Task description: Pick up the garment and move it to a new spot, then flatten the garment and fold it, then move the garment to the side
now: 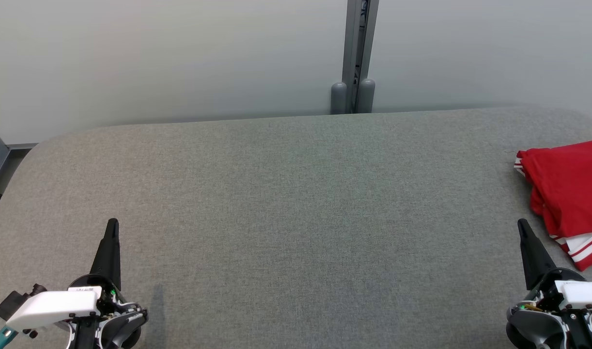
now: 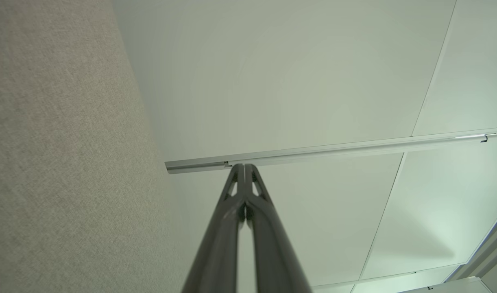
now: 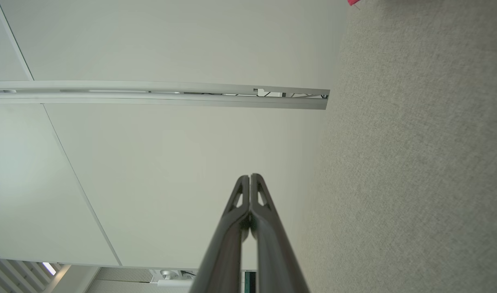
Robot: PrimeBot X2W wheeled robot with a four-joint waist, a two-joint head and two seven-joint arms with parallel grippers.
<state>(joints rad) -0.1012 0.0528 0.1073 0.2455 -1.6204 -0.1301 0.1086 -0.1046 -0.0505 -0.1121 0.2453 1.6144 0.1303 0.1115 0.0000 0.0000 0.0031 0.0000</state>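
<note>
**A:** Status?
**B:** Both closed, holding nothing. Left tool (image 1: pixel 112 228) sits near left, right tool (image 1: pixel 522 228) near right. Both wrist views show the fingers pressed together at the tips.
**A:** Garment?
**B:** Red garment (image 1: pixel 567 189) at the far right of the grey tabletop (image 1: pixel 296 218), partly cut off by the frame edge. It's just beside the right tool, not touching.
**A:** Folded or heaped?
**B:** Rough layered stack, uneven edges. Can't tell if that's a finished fold or a start pile.
**A:** Handling?
**B:** My read is thin, soft and light. It'll sag and drape with no stiffness. Layers will likely slide apart if pinched at one point. The cloth-covered top adds friction, so dragging would probably rumple it. Lift instead.
**A:** Grab where?
**B:** The white striped trim (image 1: pixel 584 247) on the near side looks like the firmest edge. The right tool is closest but has to open first. For spreading, take two corners, one per tool. The left tool is well apart from it, a long reach across.
**A:** Risk?
**B:** Catching only the top layer. Its full extent is out of frame.
</note>
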